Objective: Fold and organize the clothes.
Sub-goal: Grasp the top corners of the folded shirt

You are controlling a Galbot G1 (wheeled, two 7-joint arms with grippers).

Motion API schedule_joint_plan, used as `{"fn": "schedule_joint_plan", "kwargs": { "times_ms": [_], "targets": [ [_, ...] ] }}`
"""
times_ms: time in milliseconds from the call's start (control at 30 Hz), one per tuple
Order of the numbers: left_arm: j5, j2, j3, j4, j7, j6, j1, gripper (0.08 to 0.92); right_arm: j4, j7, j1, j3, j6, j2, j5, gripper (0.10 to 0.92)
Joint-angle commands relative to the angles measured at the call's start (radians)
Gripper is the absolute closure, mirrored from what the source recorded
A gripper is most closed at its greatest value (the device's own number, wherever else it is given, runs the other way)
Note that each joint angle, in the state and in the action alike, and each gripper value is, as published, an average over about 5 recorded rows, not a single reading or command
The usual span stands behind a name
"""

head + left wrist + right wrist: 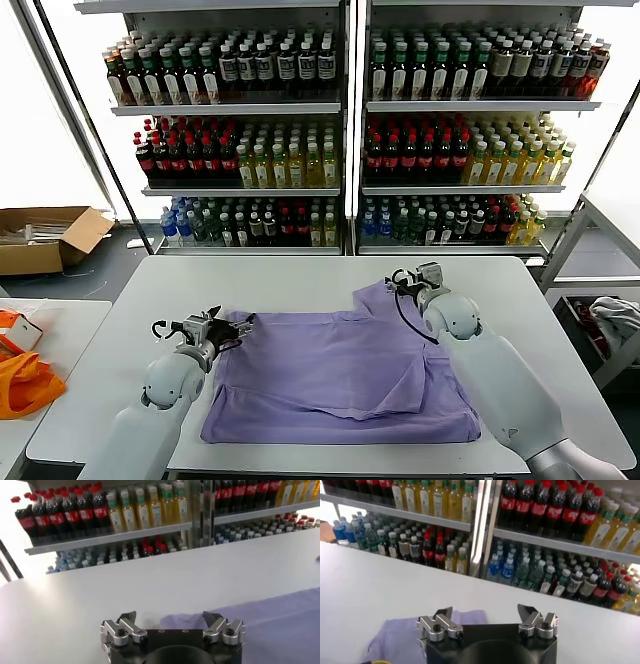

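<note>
- One T-shirt (340,375), lavender, lies spread on the white table (280,275), partly folded, with one sleeve reaching toward the far right corner. No print shows on the upper side.
- Two grippers are in view, one per arm.
- The left gripper (238,322) sits at the shirt's far left corner, just above the fabric edge. Its jaws stand wide apart and hold nothing; the left wrist view shows the shirt's edge between the fingers (126,622).
- The right gripper (398,282) sits at the sleeve on the far right. Its jaws are also spread wide, with nothing between them.
- Two shelf racks (345,110) stand behind the table, each with three visible rows of bottles (410,150); the bottles are too many to count, and their labels are too small to read.
- One cardboard box (45,238) rests on the floor at left.
- One orange bag (25,382) lies on a side table at left.
- One whitish cloth bundle (615,318) sits at right.
</note>
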Motion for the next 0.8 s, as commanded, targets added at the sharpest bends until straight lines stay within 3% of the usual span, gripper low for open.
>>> {"fn": "schedule_joint_plan", "kwargs": {
  "times_ms": [33,433,567,800],
  "targets": [
    [-0.013,0.009,0.014,0.039,-0.005,0.025,-0.025,0.177,-0.075,0.01,0.004,0.02,-0.002,0.058,-0.009,0.203],
    [-0.014,0.001,0.027,0.04,-0.019,0.032,-0.008,0.2,-0.076,0.01,-0.037,0.051,-0.001,0.064,-0.022,0.208],
    [-0.015,-0.001,0.027,0.025,-0.022,0.036,0.009,0.303,-0.064,0.006,-0.05,0.051,-0.001,0.059,-0.025,0.274],
    [-0.016,-0.001,0.023,0.009,-0.021,0.036,0.03,0.503,-0.036,-0.001,-0.084,0.065,-0.001,0.056,-0.025,0.473]
  ]
}}
